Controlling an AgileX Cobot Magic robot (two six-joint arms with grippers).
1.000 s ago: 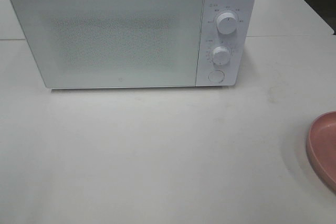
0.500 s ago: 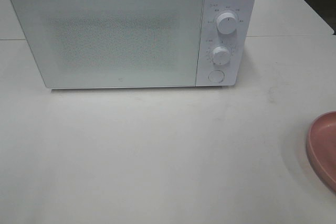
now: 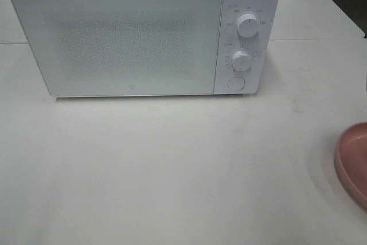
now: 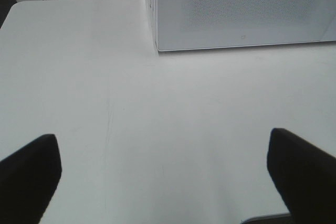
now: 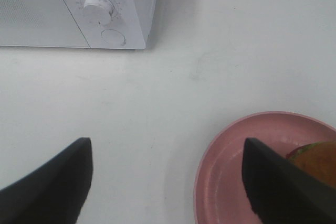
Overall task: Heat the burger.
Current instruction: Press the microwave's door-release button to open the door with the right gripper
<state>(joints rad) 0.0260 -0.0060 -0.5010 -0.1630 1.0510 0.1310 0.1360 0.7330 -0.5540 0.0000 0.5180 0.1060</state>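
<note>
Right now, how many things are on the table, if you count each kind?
White microwave: 1
Pink plate: 1
Burger: 1
Total: 3

You see only the left rim of the plate (image 3: pixel 350 162) in the high view; the edge cuts off the rest. In the right wrist view the burger (image 5: pixel 318 157) shows just a corner, behind one finger (image 5: pixel 278 182) and cut by the edge. The marks around the microwave (image 3: pixel 132 38) dials (image 3: pixel 248 24) are too small to read.
</note>
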